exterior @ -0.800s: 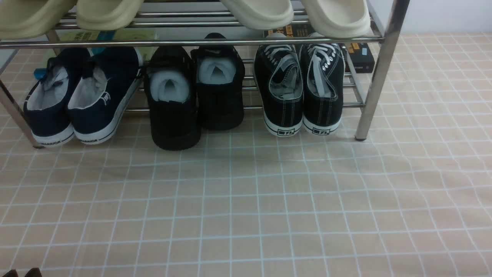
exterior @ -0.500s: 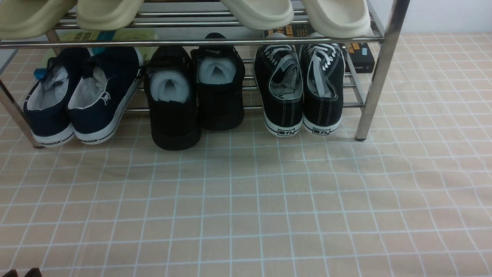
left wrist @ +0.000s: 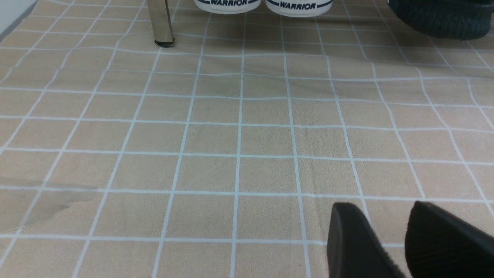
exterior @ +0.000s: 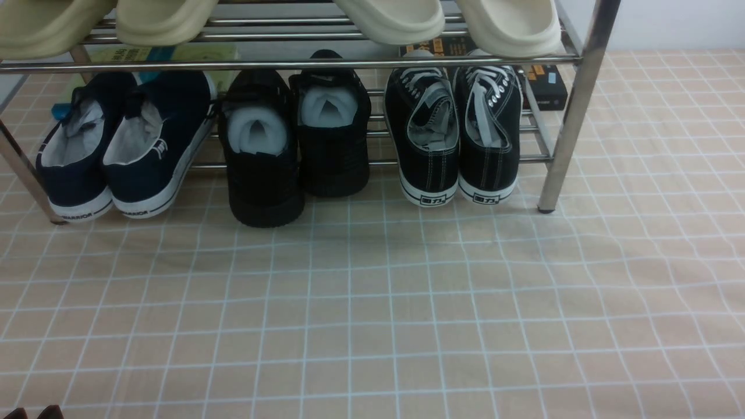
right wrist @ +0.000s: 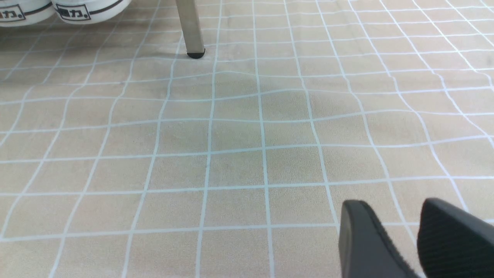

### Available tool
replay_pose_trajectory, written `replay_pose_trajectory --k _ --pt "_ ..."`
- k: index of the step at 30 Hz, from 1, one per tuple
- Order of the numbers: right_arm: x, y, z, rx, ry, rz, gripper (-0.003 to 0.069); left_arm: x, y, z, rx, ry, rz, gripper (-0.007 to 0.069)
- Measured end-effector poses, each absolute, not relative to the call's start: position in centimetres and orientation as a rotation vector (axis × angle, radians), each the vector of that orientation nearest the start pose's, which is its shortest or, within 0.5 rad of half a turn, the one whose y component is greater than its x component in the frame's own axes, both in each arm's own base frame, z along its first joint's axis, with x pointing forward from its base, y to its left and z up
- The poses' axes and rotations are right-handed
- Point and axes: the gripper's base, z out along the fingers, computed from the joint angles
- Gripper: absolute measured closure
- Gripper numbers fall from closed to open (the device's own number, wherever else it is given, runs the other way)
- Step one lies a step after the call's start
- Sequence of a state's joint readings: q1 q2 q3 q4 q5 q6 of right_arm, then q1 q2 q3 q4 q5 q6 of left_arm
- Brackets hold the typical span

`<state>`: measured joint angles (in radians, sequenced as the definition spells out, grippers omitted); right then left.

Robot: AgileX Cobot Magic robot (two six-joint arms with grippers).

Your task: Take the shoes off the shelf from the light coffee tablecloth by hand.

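Observation:
The shoes [exterior: 454, 137], black canvas with white laces and striped white soles, stand heels toward me on the right of the lower tier of the chrome shelf [exterior: 573, 110]. The shelf stands on the light coffee tablecloth [exterior: 372, 302]. Their heels [right wrist: 73, 9] show beside a shelf leg [right wrist: 191, 27] in the right wrist view. My right gripper [right wrist: 391, 201] hovers low over bare cloth well short of them, open and empty. Low over the cloth at the near left corner, my left gripper [left wrist: 382, 204] is also open and empty; only its tips [exterior: 35, 412] show in the front view.
A navy pair [exterior: 122, 145] and an all-black pair stuffed with paper [exterior: 291, 139] share the lower tier. Cream slippers [exterior: 390, 20] lie on the upper tier. A black box [exterior: 547, 87] sits behind the shelf. The left shelf leg [left wrist: 160, 19] stands ahead of my left gripper.

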<state>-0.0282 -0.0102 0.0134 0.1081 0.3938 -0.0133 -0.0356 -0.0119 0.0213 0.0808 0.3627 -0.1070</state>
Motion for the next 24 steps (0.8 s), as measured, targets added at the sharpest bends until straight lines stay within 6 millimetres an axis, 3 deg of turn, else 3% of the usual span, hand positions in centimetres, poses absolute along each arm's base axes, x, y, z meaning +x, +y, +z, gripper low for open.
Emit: replay_pose_trajectory --k 12,20,24 --pt "5.2 0.3 17.4 0.096 1.875 0.103 0.0421 5.3 0.1 17.4 -0.016 1.855 -0.02 0.0383" --pt "5.2 1.7 17.7 0.516 1.802 0.652 0.0421 5.3 0.1 17.4 -0.016 1.855 -0.02 0.0383" --pt "5.2 2.0 17.8 0.588 1.777 0.759 0.0421 5.3 0.1 17.4 -0.016 1.855 -0.02 0.0383"
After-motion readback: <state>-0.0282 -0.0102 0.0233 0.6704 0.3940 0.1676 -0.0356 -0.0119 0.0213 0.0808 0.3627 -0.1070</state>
